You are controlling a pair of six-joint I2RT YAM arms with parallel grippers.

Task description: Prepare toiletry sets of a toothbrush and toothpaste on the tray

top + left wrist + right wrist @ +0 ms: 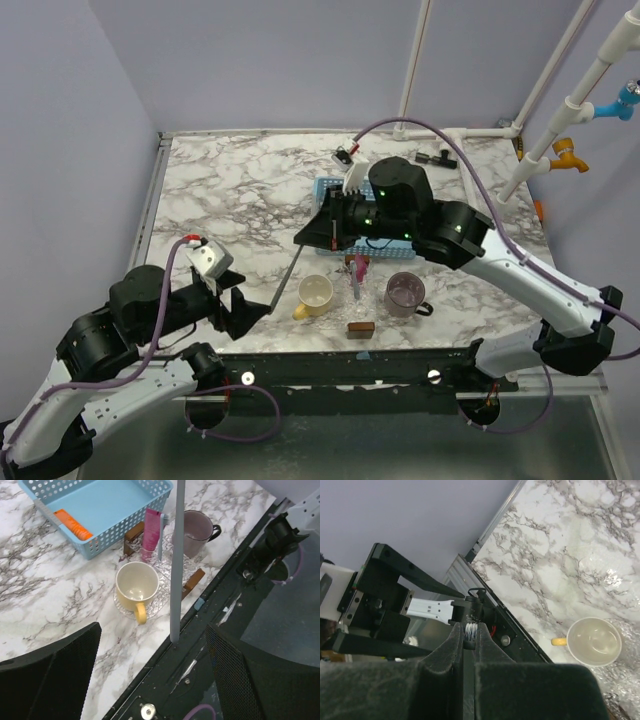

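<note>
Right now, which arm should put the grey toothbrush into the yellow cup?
Right. The right pincer is shut on the toothbrush. The left pincer stands open at the handle's far end, gripping nothing. The yellow cup looks within the right arm's reach.

I'm watching the whole marble table (pixel 230 190) from high behind its near edge, while both wrist cameras are looking in from closer — all three sharing the yellow cup (pixel 315 293).
</note>
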